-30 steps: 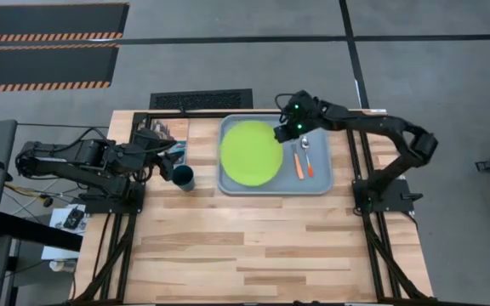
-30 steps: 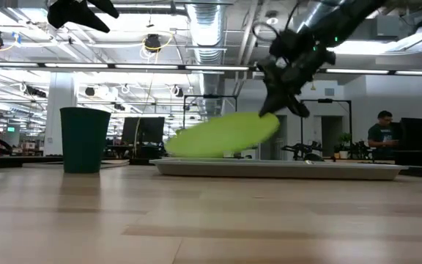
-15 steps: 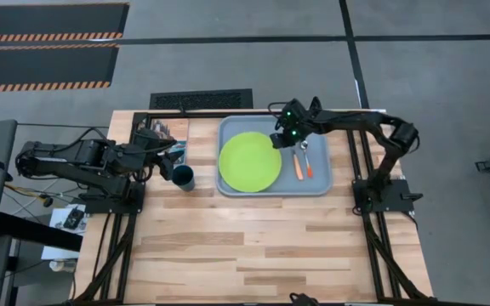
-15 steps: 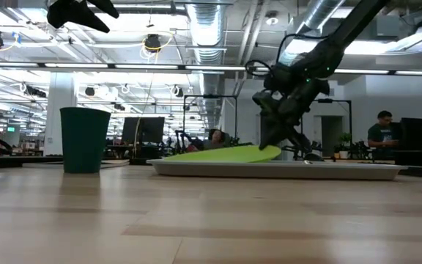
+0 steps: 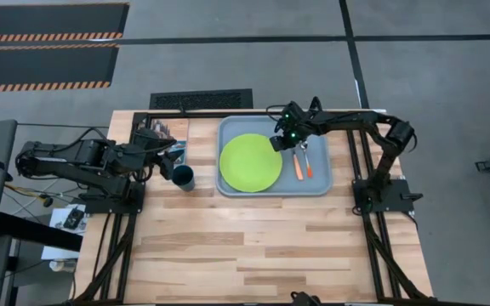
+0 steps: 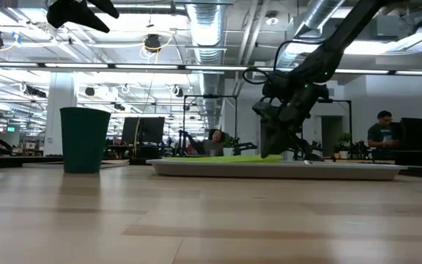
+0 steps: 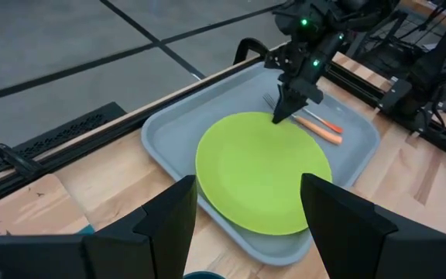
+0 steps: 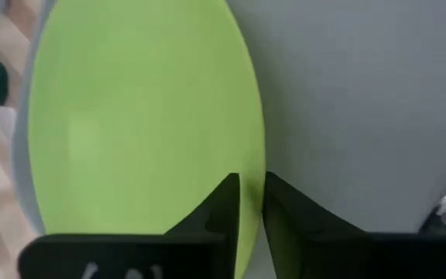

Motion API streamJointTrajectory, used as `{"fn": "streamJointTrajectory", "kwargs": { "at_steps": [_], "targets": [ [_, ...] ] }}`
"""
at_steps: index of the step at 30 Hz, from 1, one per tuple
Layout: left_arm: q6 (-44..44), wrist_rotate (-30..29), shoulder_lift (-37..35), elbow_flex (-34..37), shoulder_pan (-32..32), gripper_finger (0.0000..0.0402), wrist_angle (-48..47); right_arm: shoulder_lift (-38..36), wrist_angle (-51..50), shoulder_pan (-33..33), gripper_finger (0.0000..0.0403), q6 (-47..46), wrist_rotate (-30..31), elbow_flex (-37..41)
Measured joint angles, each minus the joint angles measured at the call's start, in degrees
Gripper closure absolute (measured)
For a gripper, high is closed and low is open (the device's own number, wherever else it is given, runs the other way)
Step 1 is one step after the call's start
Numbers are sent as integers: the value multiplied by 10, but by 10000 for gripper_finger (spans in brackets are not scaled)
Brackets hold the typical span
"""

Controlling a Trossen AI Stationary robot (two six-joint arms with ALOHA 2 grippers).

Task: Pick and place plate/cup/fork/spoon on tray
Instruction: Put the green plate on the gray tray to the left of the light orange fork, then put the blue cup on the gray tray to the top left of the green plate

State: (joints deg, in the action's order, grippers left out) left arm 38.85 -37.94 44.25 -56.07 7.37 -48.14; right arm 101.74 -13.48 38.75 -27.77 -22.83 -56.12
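Now the wooden surface [image 5: 253, 238] is seen bearing the tray [image 5: 320, 182], taken as the landmark. Flat within it lies the plate [image 5: 250, 162], its rim being let go by the narrowly set right end effector [image 5: 277, 142]; stiff, light and slick, it is judged best held by the rim. Outside the tray's left edge stands the cup [image 5: 184, 178], with the left end effector [image 5: 175, 155] held wide beside it. Inside the tray's right part lie the fork [image 5: 298, 163] and spoon [image 5: 307, 158].
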Motion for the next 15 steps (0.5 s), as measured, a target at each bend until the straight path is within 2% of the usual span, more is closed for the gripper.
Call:
{"fn": "streamJointTrajectory", "kwargs": {
  "at_steps": [11,15],
  "targets": [
    [-1,5,0,0,0,184,-4,-43,-18,11,257,10,1,0],
    [-2,-3,7,0,-1,184,-37,-77,-35,14,244,8,-19,0]
  ]
}}
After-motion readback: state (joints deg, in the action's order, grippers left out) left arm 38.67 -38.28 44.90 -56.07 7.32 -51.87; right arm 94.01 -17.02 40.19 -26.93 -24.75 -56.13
